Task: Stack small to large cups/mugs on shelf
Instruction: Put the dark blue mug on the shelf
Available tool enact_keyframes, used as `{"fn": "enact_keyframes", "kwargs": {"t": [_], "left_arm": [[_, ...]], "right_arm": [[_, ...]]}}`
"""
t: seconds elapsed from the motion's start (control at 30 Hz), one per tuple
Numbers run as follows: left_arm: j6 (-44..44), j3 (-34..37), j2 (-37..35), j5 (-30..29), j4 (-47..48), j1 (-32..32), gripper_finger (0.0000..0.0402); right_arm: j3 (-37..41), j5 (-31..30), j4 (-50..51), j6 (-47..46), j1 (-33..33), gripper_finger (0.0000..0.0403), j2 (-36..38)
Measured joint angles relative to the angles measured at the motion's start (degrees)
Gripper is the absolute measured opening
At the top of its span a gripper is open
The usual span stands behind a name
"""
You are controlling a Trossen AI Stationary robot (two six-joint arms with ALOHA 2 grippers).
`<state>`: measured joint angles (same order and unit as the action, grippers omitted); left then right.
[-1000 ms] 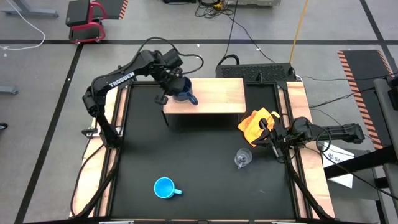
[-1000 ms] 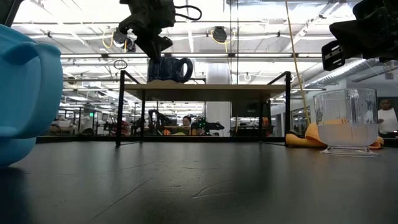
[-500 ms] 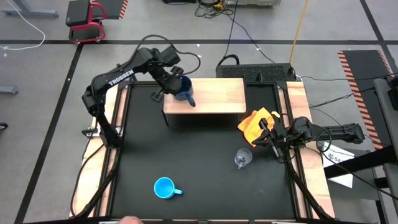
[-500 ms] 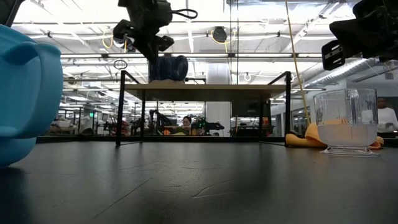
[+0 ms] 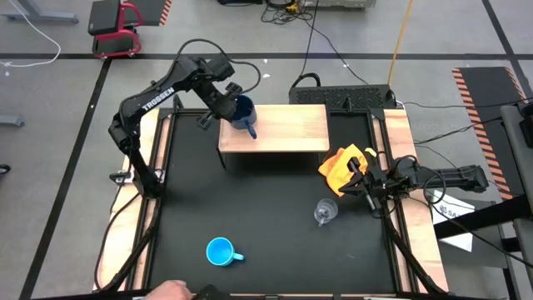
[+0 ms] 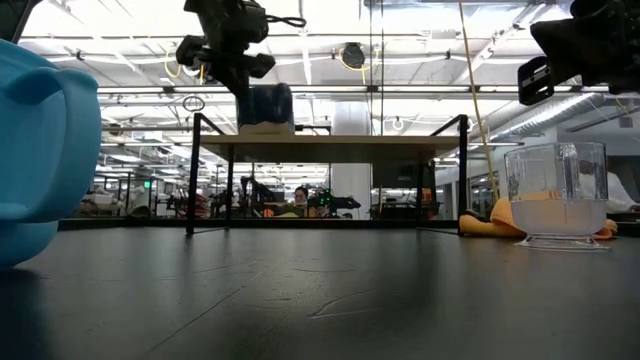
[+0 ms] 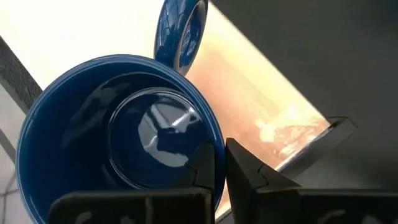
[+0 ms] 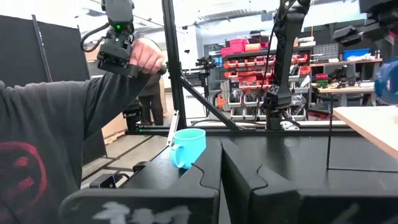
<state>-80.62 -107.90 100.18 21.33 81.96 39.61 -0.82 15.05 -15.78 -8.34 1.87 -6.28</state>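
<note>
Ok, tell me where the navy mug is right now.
In the high view the navy mug stands on the shelf at its far left corner, and the left gripper pinches its rim; the sky-blue mug and glass cup sit on the table.

White "TROSSEN" lettering along the left arm; nothing else legible.

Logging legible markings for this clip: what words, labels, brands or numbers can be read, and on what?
"TROSSEN": white letters along the left arm, high view.
White sheet at the table's right edge: print too small to read.
Red design on the person's sleeve, right wrist view: not legible.
Nothing else readable.
</note>
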Motion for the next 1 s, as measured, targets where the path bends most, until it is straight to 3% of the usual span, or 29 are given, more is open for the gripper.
{"fn": "enact_keyframes", "kwargs": {"t": [0.4, 1.0], "left_arm": [[-3.4, -2.2, 0.0, 5.5, 4.8, -0.3, 0.0014], [-8.5, -2.1, 0.0, 4.1, 8.0, -2.6, 0.0014]], "right_arm": [[0.0, 0.0, -0.8, -0.2, 0.0, 0.0, 0.0], [0.0, 0.0, -0.7, 1.4, 0.0, 0.0, 0.0]]}}
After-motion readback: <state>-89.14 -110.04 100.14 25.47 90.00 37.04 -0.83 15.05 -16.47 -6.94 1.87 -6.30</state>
